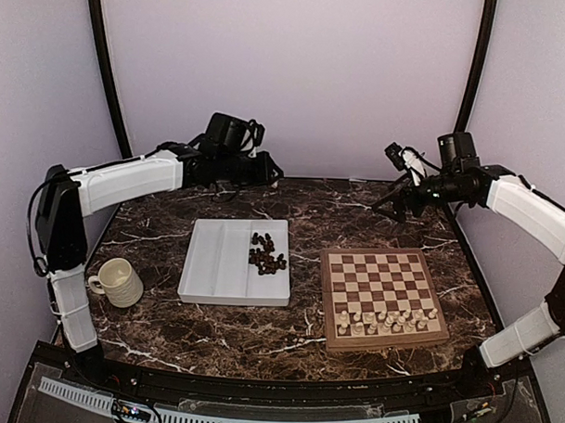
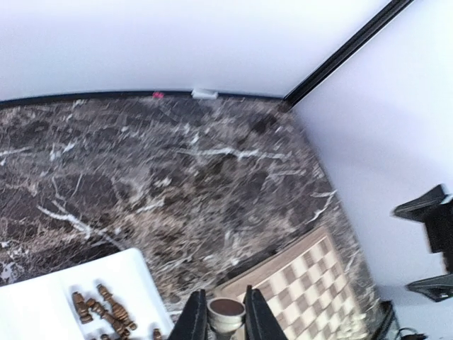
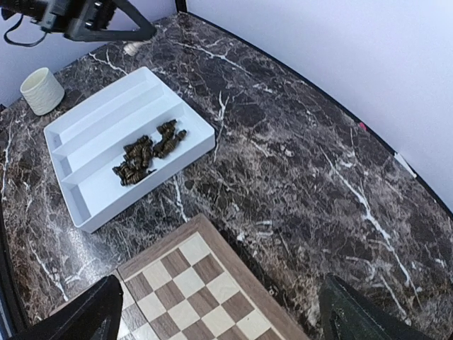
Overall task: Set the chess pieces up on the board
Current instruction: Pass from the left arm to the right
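Dark white-veined marble desk [image 1: 167, 328], pale lilac walls [image 1: 297, 73]; white ridged tray [image 1: 192, 264]; checked wooden board [image 1: 378, 271]; left pincer [image 2: 226, 319] clenched on a chess piece [image 2: 226, 309], right pincer [image 3: 219, 308] released wide.

No legible text, label, brand, number or sign in any view. White tab [image 2: 204, 93] on the far table [image 2: 212, 184] edge, well beyond the board [image 2: 311, 283], just beside a pink mark [image 2: 157, 94]: too small and blurred to read.
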